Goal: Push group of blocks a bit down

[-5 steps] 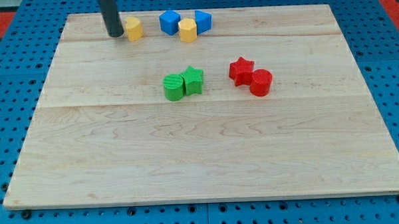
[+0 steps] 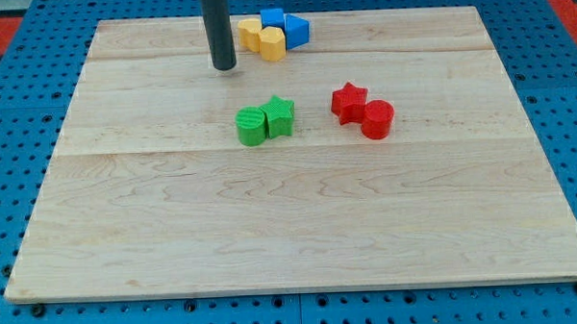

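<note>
My tip (image 2: 224, 65) rests on the board near the view's top, just left of and a little below a tight cluster of blocks. That cluster holds a yellow block (image 2: 251, 31), a second yellow block (image 2: 272, 44), a blue block (image 2: 272, 17) behind them and a blue triangular block on the right. A green cylinder (image 2: 251, 127) touches a green star (image 2: 279, 115) in the middle of the board. A red star (image 2: 347, 101) touches a red cylinder (image 2: 376, 118) to their right.
The wooden board (image 2: 300, 229) lies on a blue perforated base (image 2: 1, 191). The cluster sits close to the board's top edge.
My tip has moved right and a little down. The left yellow block and the left blue block have shifted right, so the four top blocks now sit packed together.
</note>
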Robot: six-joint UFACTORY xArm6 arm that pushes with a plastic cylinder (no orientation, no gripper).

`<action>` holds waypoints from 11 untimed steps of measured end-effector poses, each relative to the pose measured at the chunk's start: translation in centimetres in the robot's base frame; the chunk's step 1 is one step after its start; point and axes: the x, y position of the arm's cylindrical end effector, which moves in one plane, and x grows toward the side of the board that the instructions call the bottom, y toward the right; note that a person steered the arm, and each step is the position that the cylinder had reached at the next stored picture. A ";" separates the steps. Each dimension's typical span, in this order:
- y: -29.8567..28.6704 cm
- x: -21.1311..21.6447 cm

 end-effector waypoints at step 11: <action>7.9 -11.0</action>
